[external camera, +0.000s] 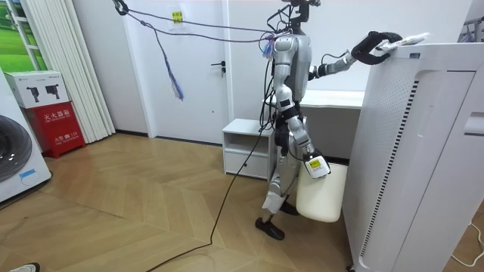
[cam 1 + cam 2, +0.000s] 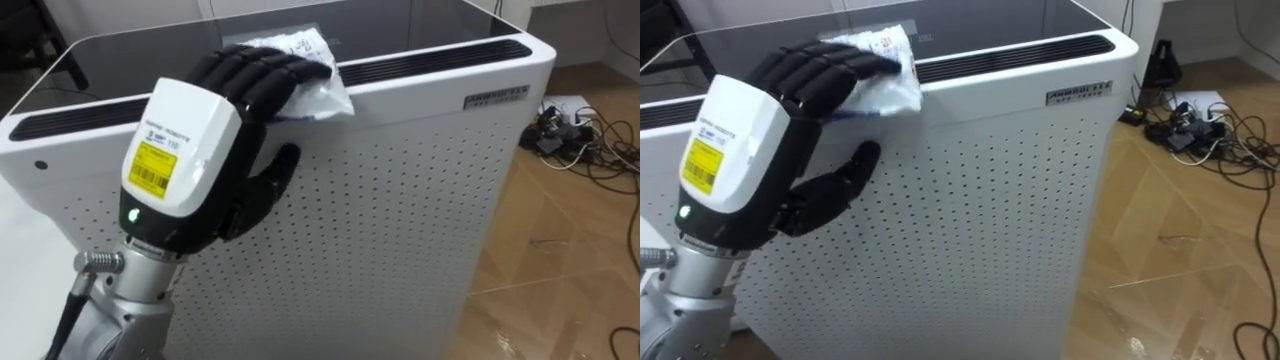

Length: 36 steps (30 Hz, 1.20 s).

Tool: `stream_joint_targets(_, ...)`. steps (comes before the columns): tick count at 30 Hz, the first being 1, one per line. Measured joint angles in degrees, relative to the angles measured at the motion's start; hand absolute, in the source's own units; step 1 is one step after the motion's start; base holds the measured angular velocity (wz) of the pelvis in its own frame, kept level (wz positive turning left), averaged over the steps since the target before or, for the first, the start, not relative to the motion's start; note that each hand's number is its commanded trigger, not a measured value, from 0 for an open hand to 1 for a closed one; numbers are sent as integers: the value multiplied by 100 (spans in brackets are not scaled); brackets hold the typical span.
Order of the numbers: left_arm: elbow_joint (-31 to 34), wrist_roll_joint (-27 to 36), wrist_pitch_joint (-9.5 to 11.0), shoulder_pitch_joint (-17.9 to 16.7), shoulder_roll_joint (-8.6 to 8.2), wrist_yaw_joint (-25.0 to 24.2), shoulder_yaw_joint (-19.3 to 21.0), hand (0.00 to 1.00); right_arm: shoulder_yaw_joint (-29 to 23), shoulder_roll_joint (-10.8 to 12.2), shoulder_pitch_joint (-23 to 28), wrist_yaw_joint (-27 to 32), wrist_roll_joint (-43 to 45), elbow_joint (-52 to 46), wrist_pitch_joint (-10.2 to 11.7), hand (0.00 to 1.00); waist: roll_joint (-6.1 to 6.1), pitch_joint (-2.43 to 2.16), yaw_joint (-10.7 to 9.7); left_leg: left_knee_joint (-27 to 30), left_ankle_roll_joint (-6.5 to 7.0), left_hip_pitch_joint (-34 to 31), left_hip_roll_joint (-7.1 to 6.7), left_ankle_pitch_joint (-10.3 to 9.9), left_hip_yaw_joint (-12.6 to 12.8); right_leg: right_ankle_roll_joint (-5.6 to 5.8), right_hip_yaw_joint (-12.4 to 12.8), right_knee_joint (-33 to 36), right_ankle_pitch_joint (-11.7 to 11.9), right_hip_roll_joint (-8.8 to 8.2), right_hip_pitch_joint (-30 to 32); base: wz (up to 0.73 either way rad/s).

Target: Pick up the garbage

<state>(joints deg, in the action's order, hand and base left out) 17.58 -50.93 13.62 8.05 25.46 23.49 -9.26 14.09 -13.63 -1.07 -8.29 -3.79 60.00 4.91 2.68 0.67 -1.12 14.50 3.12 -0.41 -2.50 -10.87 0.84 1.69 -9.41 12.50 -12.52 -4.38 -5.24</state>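
The left hand (image 2: 185,150) is curled over the crumpled wrapper (image 2: 310,70) at the air purifier's (image 2: 400,200) top front edge, but the thumb is left down on the purifier's front panel, so it's a loose hold. The wrapper could easily be dragged off that edge and dropped down the purifier's front. The right hand (image 1: 313,168) is hung low beside the purifier, by a white bin (image 1: 321,198).

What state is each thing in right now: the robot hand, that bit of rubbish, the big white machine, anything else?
left robot hand: fingers curled over the crumpled wrapper, thumb spread against the machine's front.
crumpled wrapper: resting on the white machine's top edge, under the fingers.
white machine: upright.
right robot hand: low, at the white bin.
white bin: upright, at the robot's side.
door: shut.
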Motion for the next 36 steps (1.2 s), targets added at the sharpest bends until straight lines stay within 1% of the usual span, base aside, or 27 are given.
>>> stream_joint_targets(4,0,5,-196,258,-10,8,23,100,-2,-1,1,-14,0,0,-6,100,6,-11,-16,-26,0,48,1,0,36,0,9,-14,1,-1,-33,-1)
stream_joint_targets(6,0,9,-245,261,-16,-4,21,100,-2,-6,5,-56,-5,-1,-35,100,14,-22,-15,-82,-2,119,2,1,50,0,12,-69,11,0,-89,-4)
stream_joint_targets(7,1,9,-252,262,-17,-20,21,100,-2,-14,3,-67,-5,-12,-78,100,19,-50,-13,-96,-2,130,1,1,52,1,11,-85,16,1,-105,0)
stream_joint_targets(12,1,9,-259,264,-51,-89,17,100,-2,-20,2,-124,-3,-20,-90,100,37,-58,-10,-137,-2,207,0,1,54,1,3,-137,16,2,-177,0)
stream_joint_targets(13,-8,9,-276,264,-97,-115,17,100,-2,-23,2,-130,3,-20,-106,100,50,-62,-21,-139,-2,217,0,1,52,3,-10,-174,29,3,-213,0)
stream_joint_targets(14,-26,13,-293,264,-179,-134,16,100,-3,-27,2,-135,3,-21,-127,100,55,-60,-14,-140,-2,216,-1,1,52,5,-16,-179,33,3,-226,0)
stream_joint_targets(16,-27,18,-331,264,-232,-153,16,100,-2,-26,2,-147,3,-36,-128,100,72,-47,-7,-141,-2,214,-1,2,52,6,-19,-178,35,3,-227,0)
stream_joint_targets(19,-25,65,-367,255,-229,-163,16,100,-2,-70,21,-188,3,-107,-142,100,102,-27,-5,-179,-5,209,-2,3,47,6,-15,-173,38,6,-208,0)
stream_joint_targets(23,-15,230,-355,249,-259,-156,15,100,0,-104,38,-176,10,-291,-140,100,110,-23,2,-176,-12,216,-2,17,38,6,-18,-175,38,9,-221,1)
stream_joint_targets(25,9,977,-326,249,-349,-164,9,100,43,-116,40,-106,36,-336,-115,100,99,-16,-17,-169,-12,191,-10,31,21,4,-27,-186,39,8,-204,4)
stream_joint_targets(26,31,1156,-325,249,-385,-174,9,100,42,-116,44,-97,36,-335,-114,100,95,-14,-19,-164,-12,179,-11,31,14,5,-38,-186,39,8,-198,4)
stream_joint_targets(28,241,1810,-298,248,-598,-270,5,100,42,-111,48,-44,13,-336,-113,100,68,-16,-10,-144,-12,84,-9,30,2,4,-46,-183,39,8,-110,3)
stream_joint_targets(29,297,1970,-268,248,-665,-304,5,100,41,-104,48,-38,4,-337,-112,100,64,-20,-7,-136,-12,63,-9,30,0,4,-53,-181,39,8,-89,0)
stream_joint_targets(30,422,2333,-182,249,-761,-389,2,100,46,-78,45,-21,-27,-336,-104,100,58,-32,9,-132,-12,28,-5,30,8,4,-52,-177,39,8,-59,0)
stream_joint_targets(31,530,2702,-85,249,-804,-459,-3,100,67,-61,46,-8,-24,-335,-78,100,22,-34,2,-126,-12,11,-3,31,16,4,-39,-175,39,9,-36,-3)
stream_joint_targets(32,587,2888,-62,249,-831,-513,-3,100,92,-55,50,-4,-17,-335,-74,100,0,-35,0,-122,-12,11,-3,31,20,4,-31,-176,38,9,-34,-4)
stream_joint_targets(33,718,3241,-57,249,-886,-610,-3,100,98,-18,60,-9,21,-334,-73,100,-41,-48,0,-117,-12,15,-3,31,12,5,-31,-179,38,8,-42,0)
stream_joint_targets(34,864,3596,-55,249,-938,-720,-3,100,97,16,68,-6,30,-334,-67,100,-83,-45,-10,-122,-12,35,-8,31,2,5,-42,-195,38,2,-69,0)
stream_joint_targets(36,1090,3965,-45,249,-1009,-922,-3,100,97,42,102,-3,27,-331,-62,100,-132,-23,-7,-140,-12,102,-12,31,-1,5,-83,-199,38,-8,-130,3)
